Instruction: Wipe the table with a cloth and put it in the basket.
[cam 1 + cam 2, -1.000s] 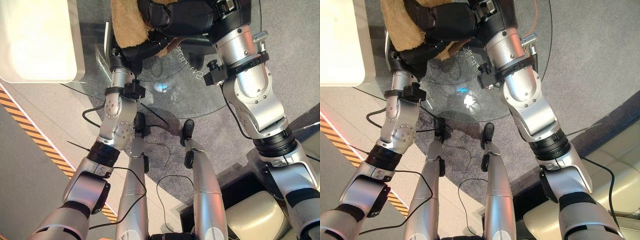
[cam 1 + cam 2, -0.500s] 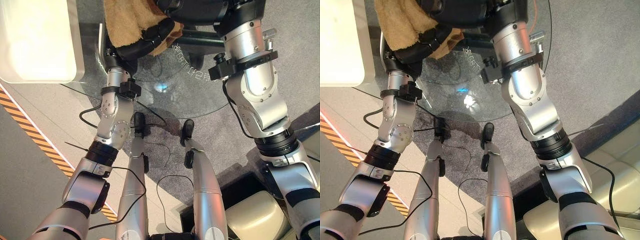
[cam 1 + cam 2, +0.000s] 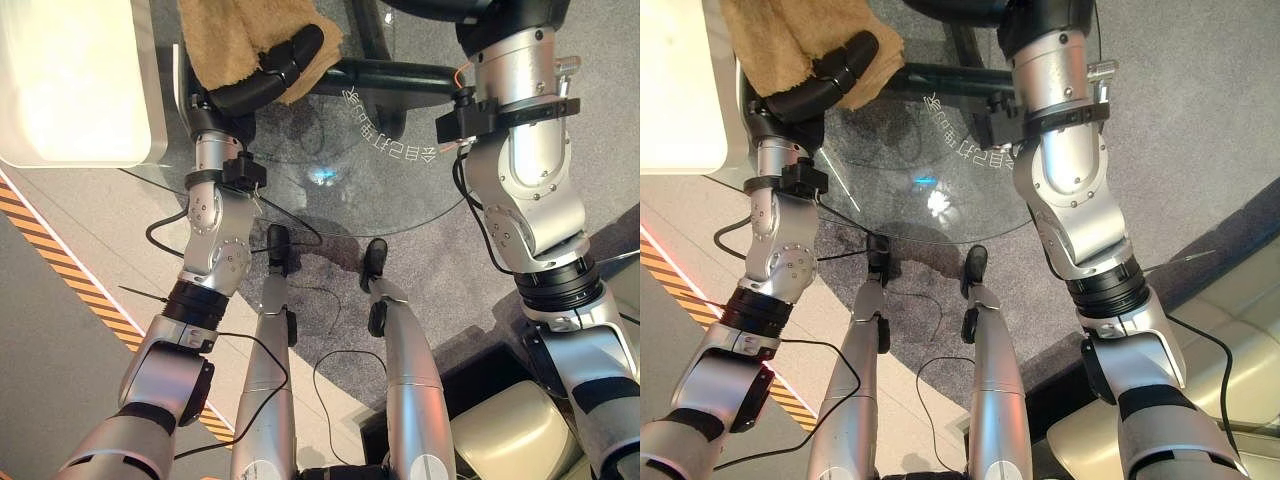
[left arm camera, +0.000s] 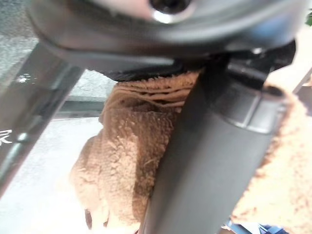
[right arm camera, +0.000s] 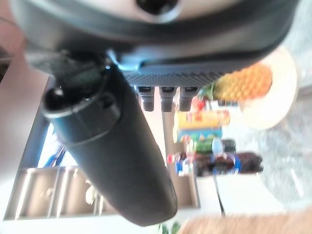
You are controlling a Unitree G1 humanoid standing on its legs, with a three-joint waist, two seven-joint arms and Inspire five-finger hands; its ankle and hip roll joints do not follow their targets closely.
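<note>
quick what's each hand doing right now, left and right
Left hand: closed on the tan cloth, over the glass table.
Right hand: holding nothing; whether it is open or closed cannot be told, as the fingers are mostly hidden in its wrist view.

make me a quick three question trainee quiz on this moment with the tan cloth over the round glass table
1. True or false: the left hand has its fingers curled over the tan fluffy terry cloth.
2. The cloth is held over: A) the grey carpet, B) the round glass table, C) the white tray.
3. Fill in: the white tray sits on the robot's ____ side of the cloth.

Key: 1 true; 2 B; 3 left.
</note>
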